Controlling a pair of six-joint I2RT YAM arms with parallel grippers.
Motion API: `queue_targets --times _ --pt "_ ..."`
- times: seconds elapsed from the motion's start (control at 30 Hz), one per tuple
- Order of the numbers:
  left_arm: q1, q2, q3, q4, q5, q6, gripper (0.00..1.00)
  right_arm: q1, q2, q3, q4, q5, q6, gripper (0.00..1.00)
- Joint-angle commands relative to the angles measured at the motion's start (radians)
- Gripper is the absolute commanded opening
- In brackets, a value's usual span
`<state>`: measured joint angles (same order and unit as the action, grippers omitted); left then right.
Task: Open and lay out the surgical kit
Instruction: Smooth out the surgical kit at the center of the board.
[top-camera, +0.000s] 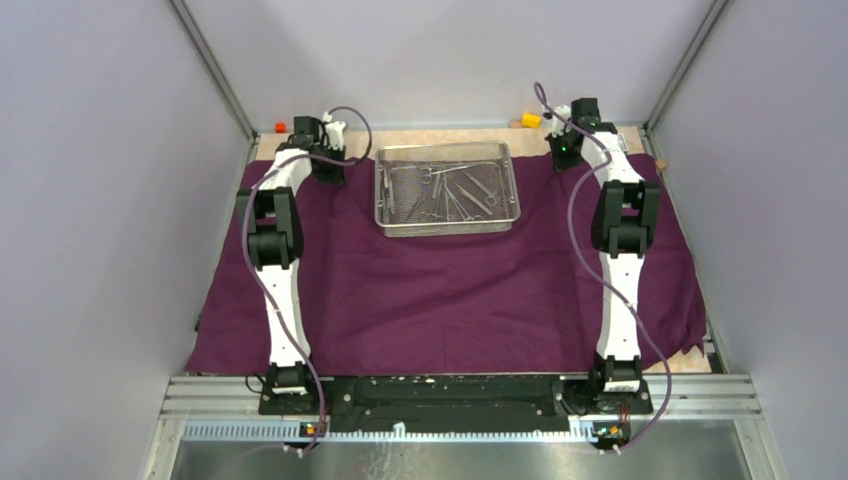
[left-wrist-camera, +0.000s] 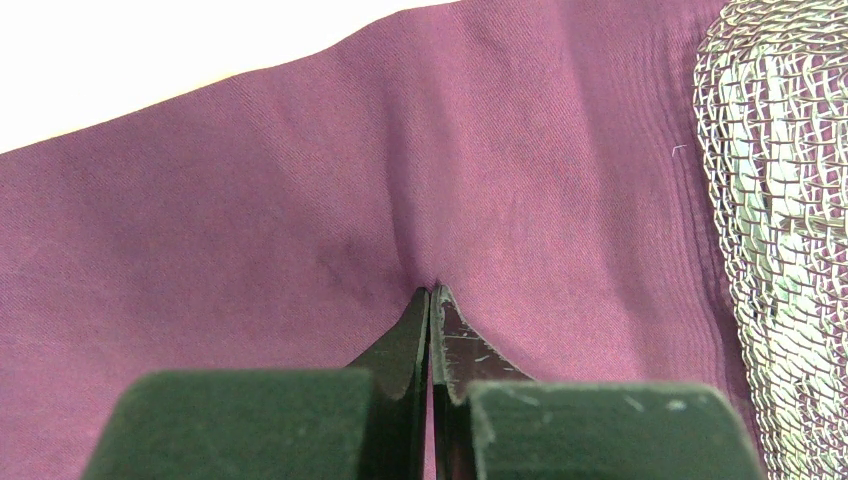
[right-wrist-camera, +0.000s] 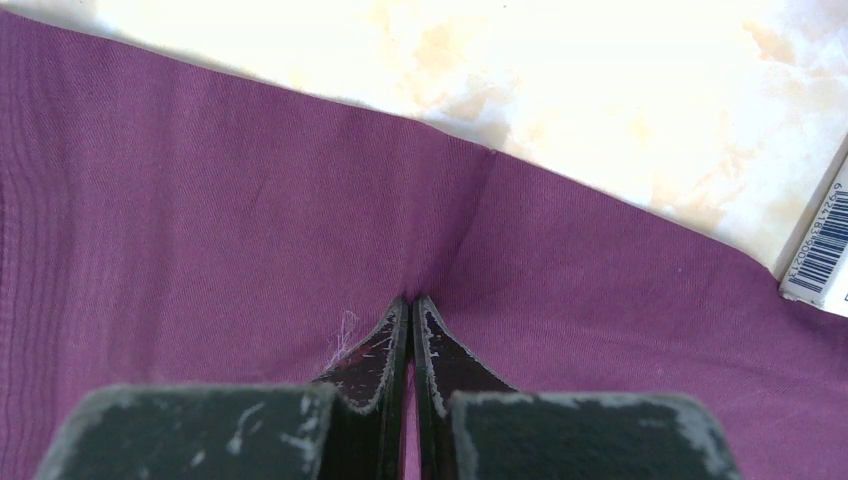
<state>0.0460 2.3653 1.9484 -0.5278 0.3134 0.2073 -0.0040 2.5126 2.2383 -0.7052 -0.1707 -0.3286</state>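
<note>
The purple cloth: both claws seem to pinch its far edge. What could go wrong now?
1. The wire-mesh tray stands on the purple cloth between the left gripper and right gripper; a tug could drag or tip it and spill the instruments.
2. Each gripper seems to hold only a small fold, so the cloth might slip free.
3. The barcoded packet beside the right gripper could get knocked.

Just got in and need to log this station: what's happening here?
Both arms reach to the far edge of the spread purple cloth. The left gripper and the right gripper are each shut, pinching the cloth on either side of the wire-mesh tray. The tray sits on the cloth with the steel instruments inside it.
</note>
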Motion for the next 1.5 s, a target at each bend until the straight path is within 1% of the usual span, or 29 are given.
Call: queue_targets --times 0.0,0.5,0.67,0.8,1.03,1.17,1.47 --pt "0.022 0.062 -0.027 -0.016 -0.075 0.014 0.00 -0.031 0.054 -0.020 -0.045 0.086 -0.026 0.00" --pt "0.022 0.090 0.012 0.001 -0.101 0.001 0.00 -0.045 0.079 0.037 -0.059 0.116 -0.024 0.00" --pt "0.021 0.111 0.061 -0.021 -0.093 -0.011 0.00 -0.047 0.094 0.067 -0.071 0.108 -0.016 0.00" --pt "0.021 0.098 0.042 -0.023 -0.093 -0.009 0.00 -0.047 0.091 0.064 -0.075 0.086 -0.015 0.00" --pt "0.025 0.056 -0.033 0.002 -0.092 0.004 0.00 -0.047 0.100 0.087 -0.077 0.079 -0.012 0.00" --pt "0.028 0.055 -0.036 0.003 -0.096 0.007 0.00 -0.047 0.113 0.110 -0.087 0.081 -0.012 0.00" --pt "0.031 0.058 -0.026 0.000 -0.091 0.007 0.00 -0.047 0.106 0.104 -0.091 0.081 -0.016 0.00"
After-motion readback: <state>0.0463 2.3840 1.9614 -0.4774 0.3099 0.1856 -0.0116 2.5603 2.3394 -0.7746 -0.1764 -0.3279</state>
